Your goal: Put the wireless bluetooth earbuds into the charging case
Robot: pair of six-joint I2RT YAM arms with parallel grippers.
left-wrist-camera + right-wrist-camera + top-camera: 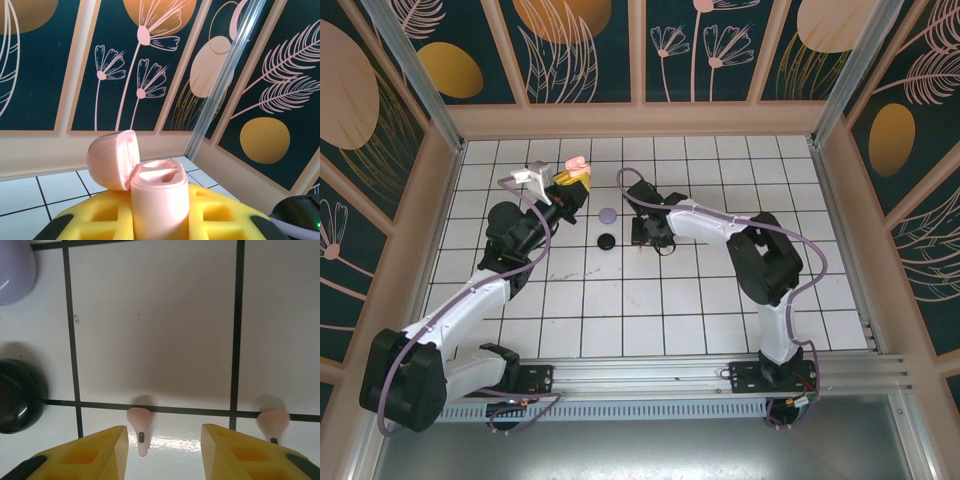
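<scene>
- White tiles with dark grout cover the table point(720, 300), which is boxed in by dark wall panels point(590, 50) painted with pale flowers and gold discs.
- Near the table's middle lies a closed lilac case point(608, 214). A black case point(605, 241) sits just nearer the arms, close to it but apart.
- In the right wrist view both cases sit at the left edge, off to the side of the fingers and not between them.
- One pink earbud point(140, 430) lies on the tile across a grout line, with its stem toward the camera. It lies between the yellow fingers point(85, 455), nearer the one on the view's left; whether it touches that finger I cannot tell.
- A second pink earbud point(272, 422) lies outside the other finger, its lower part hidden behind it.
- Right gripper point(162, 440) points down at the tile just right of the black case. Its jaws are partly apart and hold nothing, and the arm reaches inward from a bent elbow.
- Left gripper point(570, 182) is raised over the far left of the table and clamped on the pink case point(160, 200). The case stands upright between the pads, its lid point(112, 160) hinged open to the view's left.
</scene>
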